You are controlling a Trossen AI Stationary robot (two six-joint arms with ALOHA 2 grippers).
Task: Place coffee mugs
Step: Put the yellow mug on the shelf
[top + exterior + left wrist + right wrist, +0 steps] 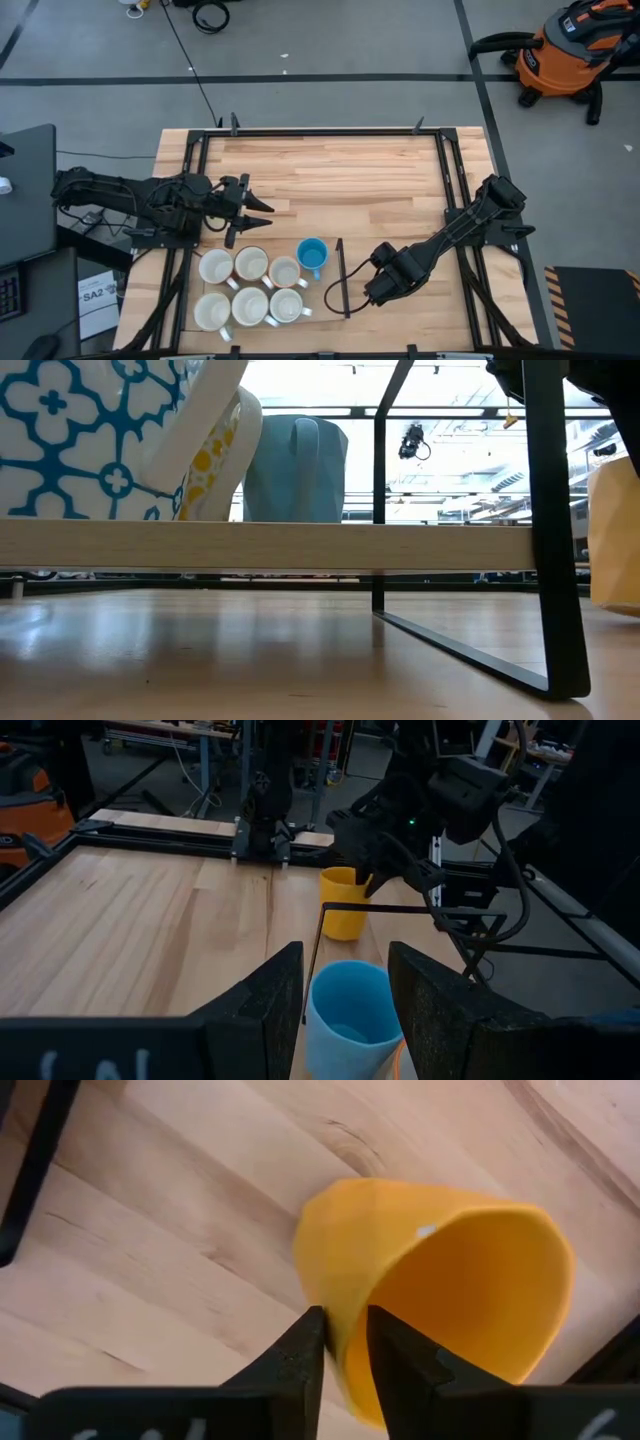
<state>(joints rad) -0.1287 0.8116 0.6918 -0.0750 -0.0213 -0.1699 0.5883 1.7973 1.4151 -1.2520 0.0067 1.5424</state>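
From overhead we look straight down on the whole table (pixel 330 170). Our low camera sits at tabletop level, facing across. Both wrist cameras sit close, and they share the yellow mug (pixel 345 902).

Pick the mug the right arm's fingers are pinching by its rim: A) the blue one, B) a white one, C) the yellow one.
C: in the right wrist view the right gripper has its fingers on either side of the yellow mug's wall, while the blue mug stands apart on the board.
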